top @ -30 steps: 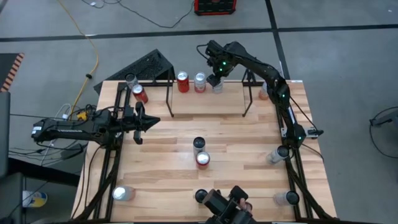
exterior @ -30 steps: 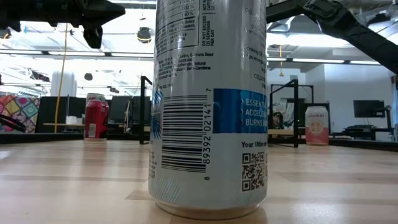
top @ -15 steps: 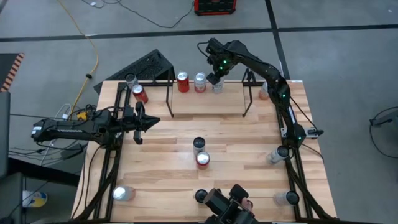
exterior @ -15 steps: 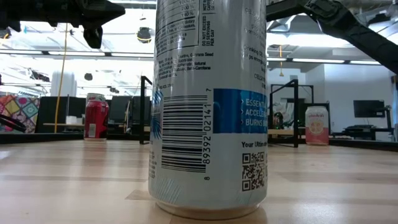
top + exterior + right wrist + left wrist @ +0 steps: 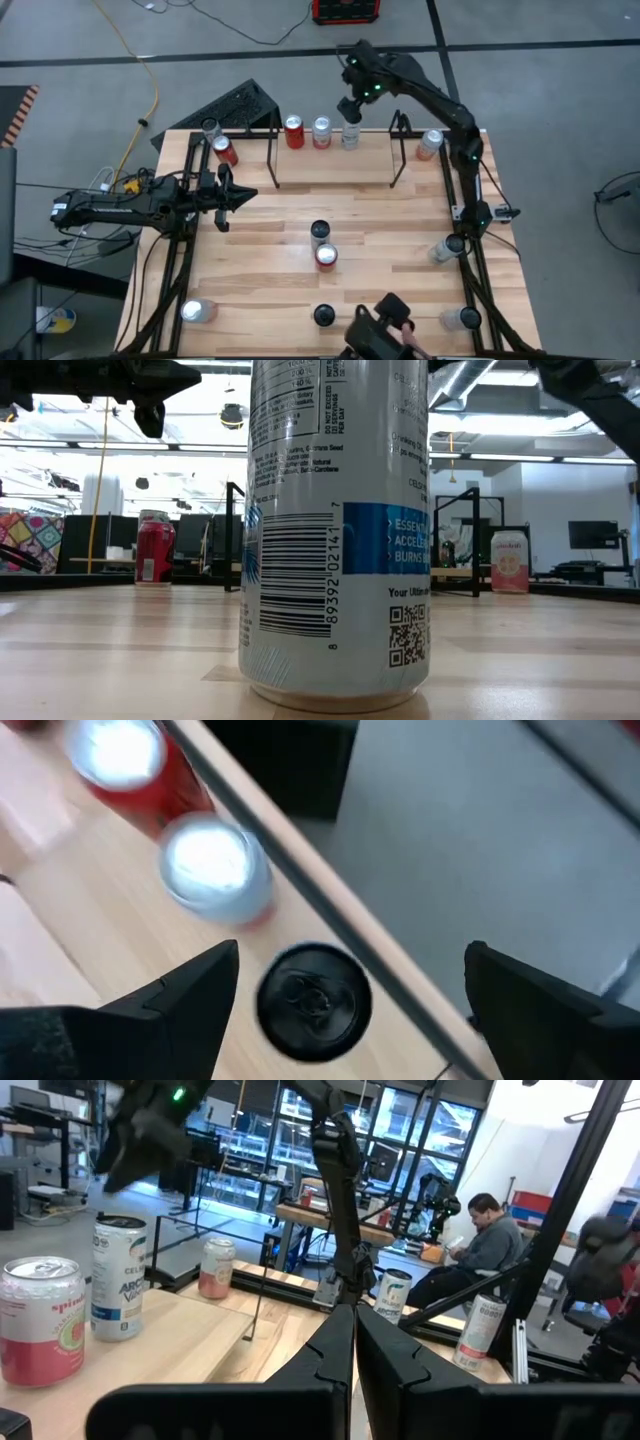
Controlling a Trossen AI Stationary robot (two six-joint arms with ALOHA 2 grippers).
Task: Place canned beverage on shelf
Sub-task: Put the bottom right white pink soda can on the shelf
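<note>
Hovering above the can (image 5: pixel 350 137) on the shelf (image 5: pixel 333 150) at the table's far edge, our right gripper (image 5: pixel 350 106) gapes empty; our left gripper (image 5: pixel 243 193) waits closed at the left edge.

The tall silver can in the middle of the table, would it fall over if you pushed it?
Probably, if pushed near the top: the tall silver can stands upright on a narrow base. On its side, its round body would likely roll across the smooth wooden table. Its shiny metal may be slippery.
</note>
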